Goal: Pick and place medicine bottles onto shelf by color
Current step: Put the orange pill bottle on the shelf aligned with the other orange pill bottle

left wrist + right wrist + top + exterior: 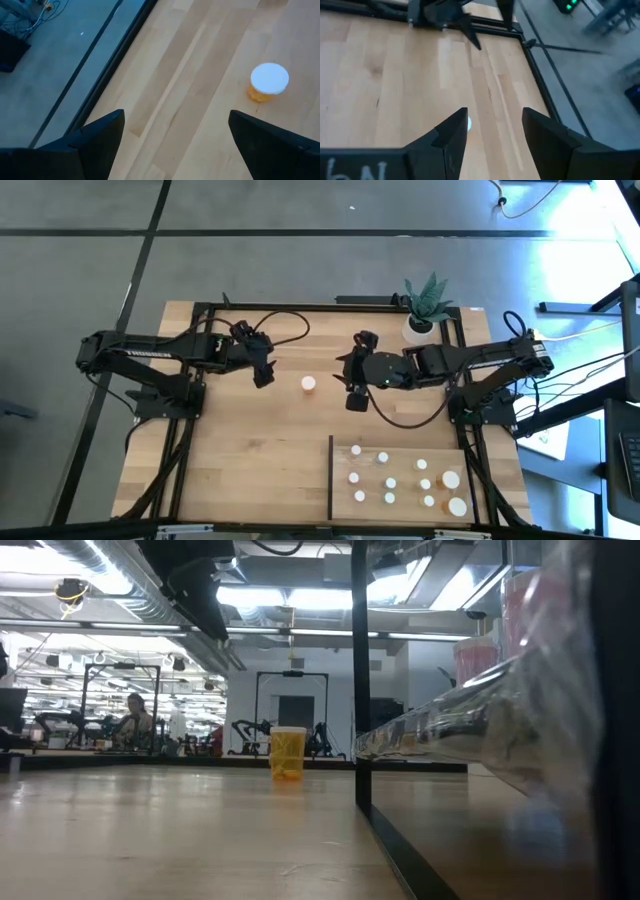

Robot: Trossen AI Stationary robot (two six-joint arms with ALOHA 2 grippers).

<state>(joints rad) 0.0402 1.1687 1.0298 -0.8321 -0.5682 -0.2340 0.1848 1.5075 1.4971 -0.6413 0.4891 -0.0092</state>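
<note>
One orange medicine bottle [308, 384] stands alone on the bare tabletop [240, 450]. It is a small round bottle with a see-through orange body and a flat white cap. In the low view the bottle [288, 753] is upright, so its long axis is vertical and the cap points up; from above only the round cap is visible. In the left wrist view [269, 82] the white cap covers most of the orange body.

Taking this bottle as the landmark: the left pincer [263, 370] is well above the table and some way off on the left arm's side, its fingers [100, 135] wide apart and empty. The right pincer [352, 385] is near the bottle on the opposite side, its fingers [452, 131] partly apart with nothing between them. The bottle lies between the two pincers and touches neither.

The shelf [345, 505], a light wood panel with a thin dark edge, is well apart from the bottle, towards the near right corner of the tabletop. On it stand other bottles [390, 482], seen as small white caps, with two larger ones on the side far from the dark edge. A potted plant [426, 305] stands at the far edge, beyond the right arm.
</note>
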